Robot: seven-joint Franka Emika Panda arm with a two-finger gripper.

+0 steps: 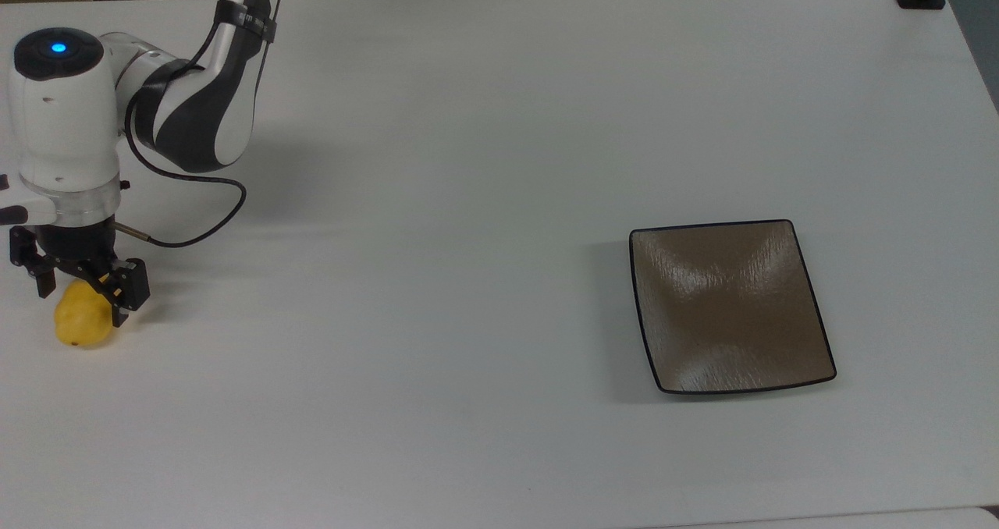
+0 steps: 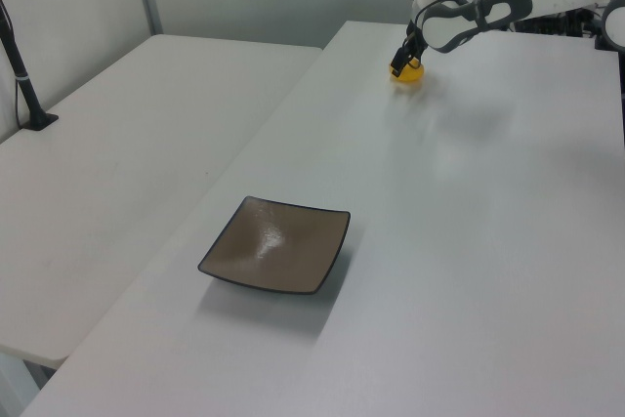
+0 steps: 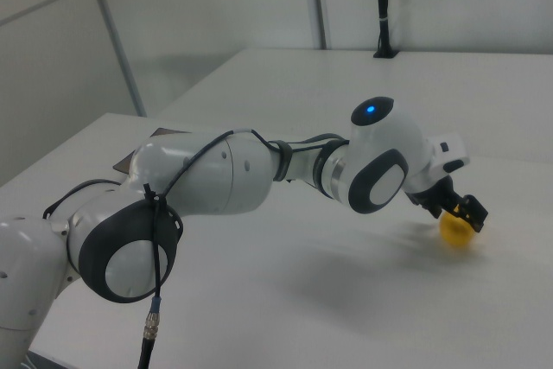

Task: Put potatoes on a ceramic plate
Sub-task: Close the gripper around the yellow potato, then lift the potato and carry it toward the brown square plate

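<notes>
Fingers (image 1: 125,289) spread wide, straddling the potato (image 1: 80,322) from above; one tip down past its side toward the top view's right, the other at its far end. Contact with the skin cannot be told. In the right view the gripper (image 3: 456,210) sits over the upper part of the potato (image 3: 454,232); in the left view the gripper (image 2: 400,62) covers part of the potato (image 2: 412,71).

Potato: small, bright yellow, smooth oval, tiny dark spot at its near end in the top view. Lies on the white surface (image 1: 468,162) close to the edge on the top view's left.

Ceramic plate (image 1: 730,307): square, glossy brown-taupe, thin black rim, rounded corners, finely streaked, slightly dished. Bare. Well apart from the potato, toward the surface's opposite side. Bare surface between them.

White-and-grey arm (image 1: 195,100) reaches in from the far corner; thin black cable (image 1: 211,225) loops beside the wrist.
</notes>
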